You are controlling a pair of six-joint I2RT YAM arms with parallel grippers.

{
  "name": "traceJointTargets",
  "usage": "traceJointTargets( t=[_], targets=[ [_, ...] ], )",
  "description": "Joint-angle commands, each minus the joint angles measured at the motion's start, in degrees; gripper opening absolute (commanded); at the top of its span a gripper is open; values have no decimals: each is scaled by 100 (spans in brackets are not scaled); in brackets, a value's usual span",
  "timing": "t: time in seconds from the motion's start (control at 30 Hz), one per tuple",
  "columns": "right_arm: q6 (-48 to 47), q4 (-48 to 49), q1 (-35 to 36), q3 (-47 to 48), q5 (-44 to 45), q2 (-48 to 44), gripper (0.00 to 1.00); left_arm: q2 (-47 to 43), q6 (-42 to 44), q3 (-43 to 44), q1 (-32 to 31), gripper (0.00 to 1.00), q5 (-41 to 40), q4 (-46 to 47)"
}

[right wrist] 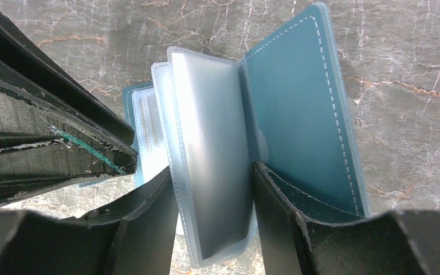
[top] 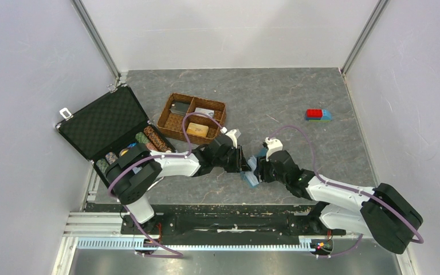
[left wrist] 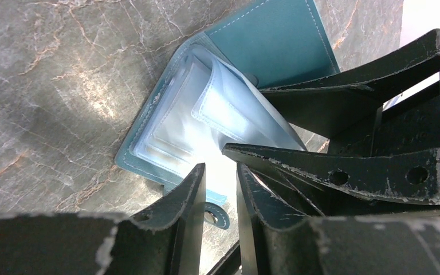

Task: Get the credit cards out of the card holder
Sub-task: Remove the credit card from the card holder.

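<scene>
At mid-table (top: 321, 91) the card holder (right wrist: 298, 114) stands open! Right gripper (right wrist: 212, 212) has its fingers spread around the clear sleeves (right wrist: 212, 149). Left gripper (left wrist: 220, 189) has its fingers nearly together, and I can't tell if they grip. Overhead the holder's just a blue sliver. Only the left wrist view shows its snap tab (left wrist: 213, 216).

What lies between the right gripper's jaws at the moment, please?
In the right wrist view, the open holder's clear sleeves stand between the right gripper's jaws; no card is visible there.
</scene>
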Motion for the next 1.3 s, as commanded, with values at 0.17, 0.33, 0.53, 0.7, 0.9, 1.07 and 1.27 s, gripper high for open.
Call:
traceJointTargets(
  t=[0.17, 0.33, 0.53, 0.7, 0.9, 1.07, 1.27],
  targets=[
    [22, 300, -27, -13, -177, 119, 62, -185, -70, -130, -9, 32, -107, -90],
    [-48, 196, -31, 1, -53, 147, 59, -17, -170, -221, -14, 30, 39, 117],
    [80, 227, -31, 14, 47, 343, 40, -190, -164, -297, -18, 30, -9, 113],
    [392, 480, -44, -36, -193, 396, 22, -419, -68, -359, -13, 30, -115, -138],
    [1155, 1379, -236, -551, -975, 229, 16, -681, -62, -507, -17, 23, -478, -407],
    [1629, 2201, -491, -937, -1739, 108, 17, -558, -38, -361, -9, 20, -577, -647],
    [1834, 2586, -620, -1078, -2098, 27, 19, -402, -36, -250, -6, 16, -619, -665]
  ],
)
